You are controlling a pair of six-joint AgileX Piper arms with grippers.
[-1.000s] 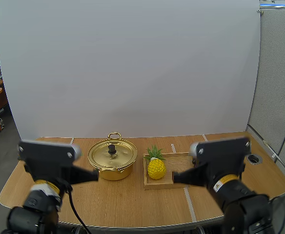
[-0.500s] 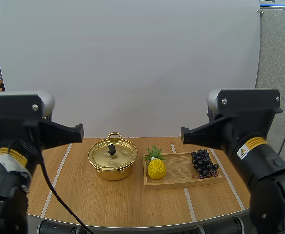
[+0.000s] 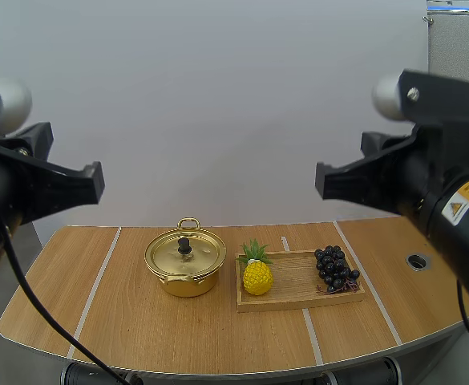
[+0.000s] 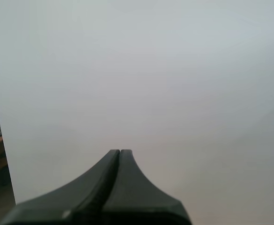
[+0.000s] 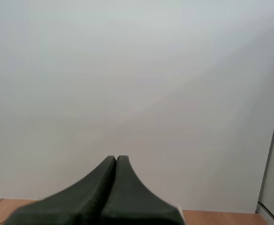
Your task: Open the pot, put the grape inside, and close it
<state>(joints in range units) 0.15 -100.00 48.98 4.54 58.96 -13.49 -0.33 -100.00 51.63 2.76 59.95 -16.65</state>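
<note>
A gold pot [image 3: 185, 265] with its lid [image 3: 185, 251] on stands at the table's middle; the lid has a black knob. To its right lies a wooden tray [image 3: 297, 281] holding a bunch of dark grapes [image 3: 336, 267] at its right end. My left gripper [image 3: 98, 183] is raised high above the table's left side, far from the pot. My right gripper [image 3: 321, 182] hangs high above the tray. Both are shut on nothing: in the left wrist view the left gripper [image 4: 120, 152] is one dark wedge, and so is the right gripper [image 5: 116, 158] in its wrist view.
A yellow toy pineapple [image 3: 256, 273] stands on the tray's left end, between pot and grapes. A white backdrop rises behind the table. A round hole [image 3: 418, 261] sits in the tabletop [image 3: 138, 325] near the right edge.
Both arms have risen from low near the table's front to high above it, uncovering the grapes on the tray. Pot, lid, tray and fruit have not moved.
</note>
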